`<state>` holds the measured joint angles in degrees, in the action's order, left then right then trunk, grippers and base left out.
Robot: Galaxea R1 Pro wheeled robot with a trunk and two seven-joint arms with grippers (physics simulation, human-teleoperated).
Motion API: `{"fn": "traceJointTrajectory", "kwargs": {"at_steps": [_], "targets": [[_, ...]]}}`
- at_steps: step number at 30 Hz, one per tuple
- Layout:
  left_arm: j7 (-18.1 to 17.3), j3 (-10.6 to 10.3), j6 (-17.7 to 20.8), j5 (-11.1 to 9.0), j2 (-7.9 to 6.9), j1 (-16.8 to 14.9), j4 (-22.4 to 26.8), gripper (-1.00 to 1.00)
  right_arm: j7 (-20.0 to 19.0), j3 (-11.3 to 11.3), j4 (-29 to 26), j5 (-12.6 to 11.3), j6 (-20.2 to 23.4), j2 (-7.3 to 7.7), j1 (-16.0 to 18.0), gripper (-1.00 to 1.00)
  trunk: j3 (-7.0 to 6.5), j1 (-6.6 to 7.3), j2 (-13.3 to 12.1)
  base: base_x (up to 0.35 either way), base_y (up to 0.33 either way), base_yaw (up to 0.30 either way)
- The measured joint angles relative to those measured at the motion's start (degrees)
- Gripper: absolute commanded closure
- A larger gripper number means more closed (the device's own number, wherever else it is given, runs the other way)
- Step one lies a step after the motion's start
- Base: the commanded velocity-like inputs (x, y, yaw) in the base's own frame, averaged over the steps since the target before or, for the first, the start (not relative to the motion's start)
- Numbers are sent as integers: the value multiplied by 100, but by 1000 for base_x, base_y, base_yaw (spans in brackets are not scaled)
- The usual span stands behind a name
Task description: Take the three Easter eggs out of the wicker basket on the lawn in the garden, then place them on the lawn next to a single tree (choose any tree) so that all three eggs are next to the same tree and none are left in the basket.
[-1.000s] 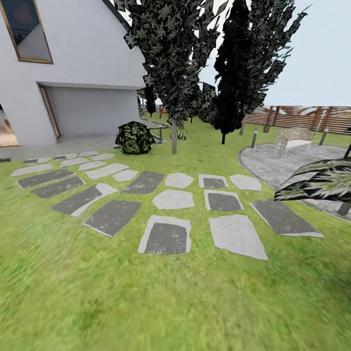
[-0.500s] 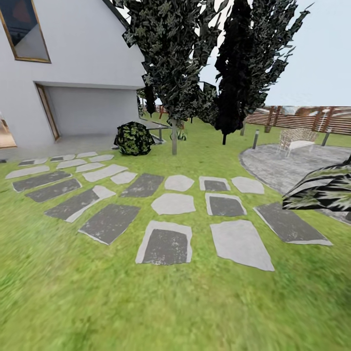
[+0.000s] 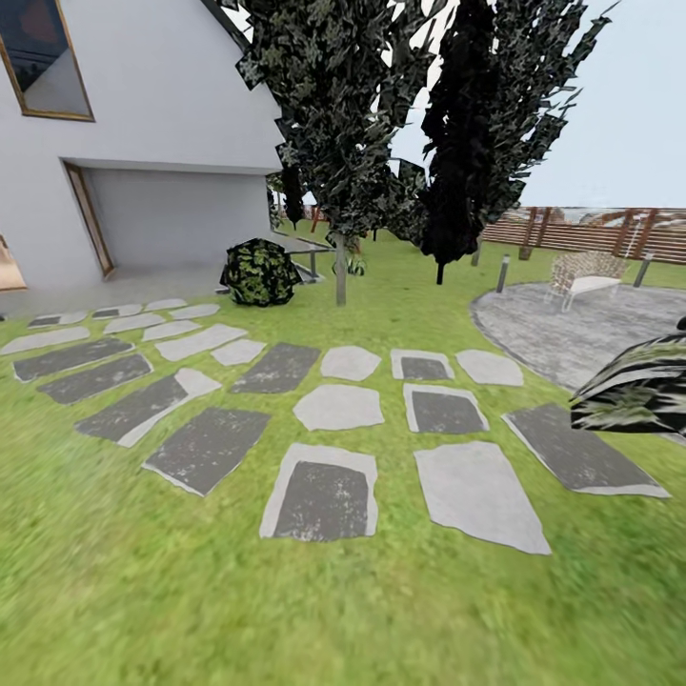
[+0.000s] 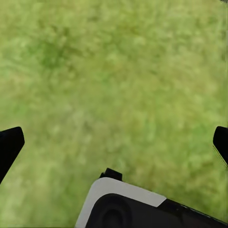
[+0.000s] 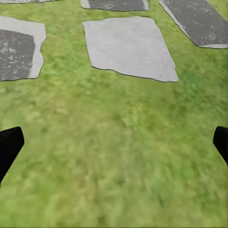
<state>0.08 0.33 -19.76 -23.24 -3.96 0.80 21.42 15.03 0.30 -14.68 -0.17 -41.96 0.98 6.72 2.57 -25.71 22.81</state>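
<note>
Item, tree (image 3: 340, 272): standing upright on the lawn (image 3: 191, 591) beyond the stepping stones (image 3: 322, 491), its pale trunk's long axis running vertically, beside a dark round bush (image 3: 259, 272). By judgement the 3 eggs will be handling as light, smooth, rigid shells, best pinched across the waist. Left gripper (image 4: 114, 142) and right gripper (image 5: 114, 142) are both hanging spread wide over bare grass, holding nothing.

Flat, shadowless daylight; soft blur across the lawn (image 3: 343, 610).
</note>
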Motion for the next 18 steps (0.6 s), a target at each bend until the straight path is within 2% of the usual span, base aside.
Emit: {"fn": "traceJointTrajectory", "kwargs": {"at_steps": [18], "targets": [[0,-8,1,3,0,2,0,-100,-28,-6,26,-23,27,7,0,-100,0,0,0,335,-87,0]]}}
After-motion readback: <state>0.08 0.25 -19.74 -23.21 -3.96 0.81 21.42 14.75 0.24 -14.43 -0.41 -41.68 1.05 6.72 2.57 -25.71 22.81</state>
